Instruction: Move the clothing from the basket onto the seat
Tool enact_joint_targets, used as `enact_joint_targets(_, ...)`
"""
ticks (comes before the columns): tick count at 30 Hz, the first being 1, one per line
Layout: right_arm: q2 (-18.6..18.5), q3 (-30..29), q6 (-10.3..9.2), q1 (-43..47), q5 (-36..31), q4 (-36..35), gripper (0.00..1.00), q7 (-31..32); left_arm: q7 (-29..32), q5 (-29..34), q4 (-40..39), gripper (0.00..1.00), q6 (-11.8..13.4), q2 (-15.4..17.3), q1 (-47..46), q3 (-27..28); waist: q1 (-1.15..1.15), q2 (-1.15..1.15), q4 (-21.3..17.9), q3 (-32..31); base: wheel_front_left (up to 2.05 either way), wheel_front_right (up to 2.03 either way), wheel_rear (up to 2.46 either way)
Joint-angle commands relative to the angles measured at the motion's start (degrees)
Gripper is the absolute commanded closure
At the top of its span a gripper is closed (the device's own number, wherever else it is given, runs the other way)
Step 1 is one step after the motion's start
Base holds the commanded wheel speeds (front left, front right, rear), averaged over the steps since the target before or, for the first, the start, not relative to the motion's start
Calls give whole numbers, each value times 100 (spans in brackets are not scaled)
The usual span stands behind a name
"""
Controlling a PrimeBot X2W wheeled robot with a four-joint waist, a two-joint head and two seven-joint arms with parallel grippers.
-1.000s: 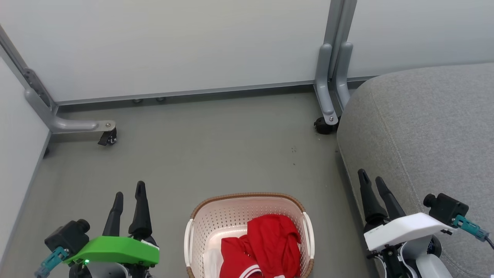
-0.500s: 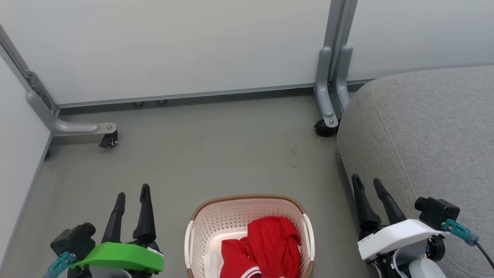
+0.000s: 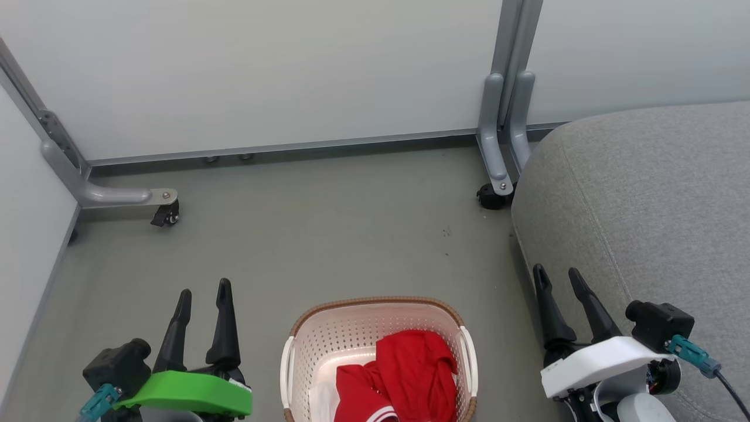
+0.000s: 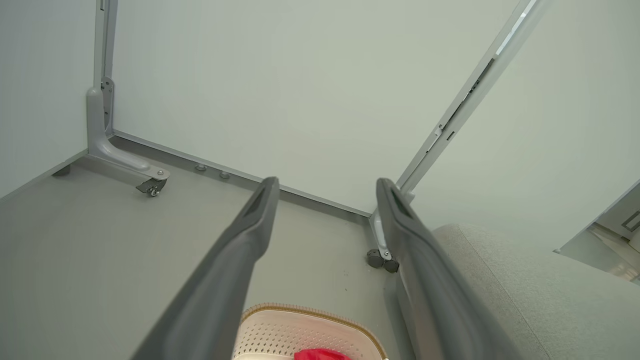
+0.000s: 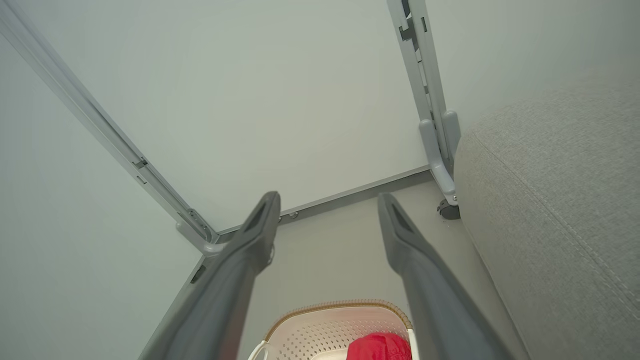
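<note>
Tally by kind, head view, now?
Pincers: 2, left pincer and right pincer, both open
Basket: 1
Red garments: 2, it seems, bunched in the basket
Seat: 1
Caster wheels: 2
Total: 8

Basket (image 3: 328,350) near end & clothing (image 3: 413,366) cut off by btm edge.

left gripper (image 3: 203,290) spread, right gripper (image 3: 556,275) spread

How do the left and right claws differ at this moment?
The left claw sits on a green housing, the right claw on a white one. The left claw hangs over the floor, the right claw at the seat's edge. Both are open and empty, flanking the basket.
</note>
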Motion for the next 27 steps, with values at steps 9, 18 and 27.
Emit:
enact_joint_targets(9, -20, 152, 3, 44, -541, -105, 0, -161, -162, 606, -40, 0, -82, 43, 47, -56, 0, 0, 7, 12, 0, 0, 0)
enact_joint_targets(18, -23, 282, 3, 81, -996, -82, 0, -270, -264, 1070, -50, 0, -99, 46, 93, -133, 0, 0, 0, -48, 0, 0, 0)
enact_joint_targets(27, -26, 335, 3, 159, -1396, -123, 0, -368, -363, 1533, 25, 0, -81, 49, 143, -237, 0, 0, 4, -146, 0, 0, 0)
